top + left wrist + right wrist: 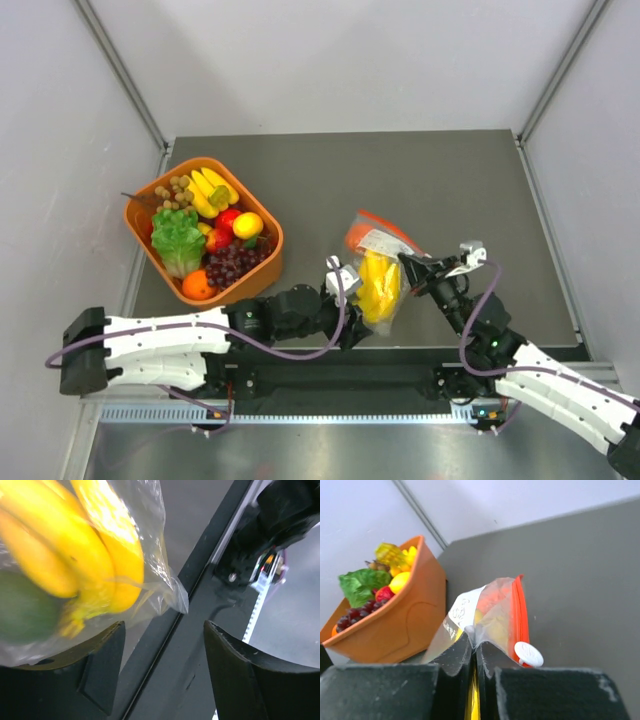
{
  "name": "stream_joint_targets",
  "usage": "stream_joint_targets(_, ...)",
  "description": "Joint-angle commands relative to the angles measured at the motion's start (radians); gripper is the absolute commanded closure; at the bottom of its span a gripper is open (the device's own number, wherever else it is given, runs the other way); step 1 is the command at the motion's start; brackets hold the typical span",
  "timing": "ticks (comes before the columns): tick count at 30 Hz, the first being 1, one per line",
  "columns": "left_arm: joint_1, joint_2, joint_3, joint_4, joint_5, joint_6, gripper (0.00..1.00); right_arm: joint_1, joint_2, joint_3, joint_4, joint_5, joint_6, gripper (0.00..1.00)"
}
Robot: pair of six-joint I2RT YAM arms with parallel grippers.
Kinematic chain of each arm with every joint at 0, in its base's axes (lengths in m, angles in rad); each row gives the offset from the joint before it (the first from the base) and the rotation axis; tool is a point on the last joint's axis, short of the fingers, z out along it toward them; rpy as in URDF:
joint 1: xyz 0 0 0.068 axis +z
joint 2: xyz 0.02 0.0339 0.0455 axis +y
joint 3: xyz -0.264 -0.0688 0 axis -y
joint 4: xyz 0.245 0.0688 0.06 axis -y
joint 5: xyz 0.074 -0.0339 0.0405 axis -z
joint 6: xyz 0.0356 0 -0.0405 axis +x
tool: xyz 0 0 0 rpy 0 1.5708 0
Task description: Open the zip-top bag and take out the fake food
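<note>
1. Location: the bag lies toward the near edge of the table, between the two grippers and well apart from the basket.
2. Right gripper: fingers pressed together, pinching a fold of the bag's clear plastic just beside the zip strip.
3. Left gripper: fingers spread, nothing clamped. The bag's lower end bulges against one finger, and its bottom corner hangs free between the two.
4. Contents: bananas and a green fruit are inside the plastic. A reddish shape shows near the mouth, too blurred to name.
5. Progress: no piece is out of the bag, so removal has not begun. The white slider sits at the end of the strip nearer the right wrist camera. Whether the seal is parted cannot be told from these views. Judged: early stage, with opening at best started and every piece left to take out.
6. Orientation: in the top view the long axis runs from far to near, leaning slightly. The mouth with the strip points away from the arms, and the closed bottom points toward their bases.
7. Whether the bag rests on the table or is lifted clear cannot be told.
</note>
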Motion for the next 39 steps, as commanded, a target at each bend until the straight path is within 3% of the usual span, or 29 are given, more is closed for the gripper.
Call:
stream_joint_targets(1,-0.004,-0.098,0.113,-0.017,-0.04,0.079,0.31,-0.008,-0.065,0.116,-0.027,-0.112,-0.231,1.0)
stream_joint_targets(10,-0.002,-0.206,0.308,-0.112,-0.186,0.313,0.21,-0.019,0.103,0.427,-0.349,-0.665,-0.5,1.0)
stream_joint_targets(17,0.002,-0.195,0.422,-0.183,-0.237,0.527,0.15,-0.019,0.162,0.528,-0.498,-0.853,-0.561,0.99)
stream_joint_targets(22,0.036,-0.227,0.377,-0.206,-0.197,0.591,0.12,-0.021,0.107,0.535,-0.568,-0.933,-0.575,0.99)
stream_joint_targets(26,0.157,-0.259,0.291,-0.195,-0.03,0.587,0.09,-0.021,0.084,0.564,-0.639,-0.996,-0.589,0.98)
stream_joint_targets(27,0.201,-0.258,0.288,-0.201,0.125,0.562,0.09,-0.021,0.082,0.567,-0.644,-1.003,-0.589,0.98)
stream_joint_targets(28,0.298,-0.255,0.285,-0.207,0.192,0.548,0.09,-0.021,0.075,0.57,-0.647,-1.026,-0.588,0.98)
stream_joint_targets(31,0.431,-0.229,0.274,-0.175,0.421,0.495,0.09,-0.021,0.059,0.571,-0.653,-1.059,-0.58,0.99)
stream_joint_targets(39,0.519,-0.085,0.353,-0.153,0.784,0.415,0.09,-0.019,0.059,0.578,-0.676,-1.116,-0.591,0.99)
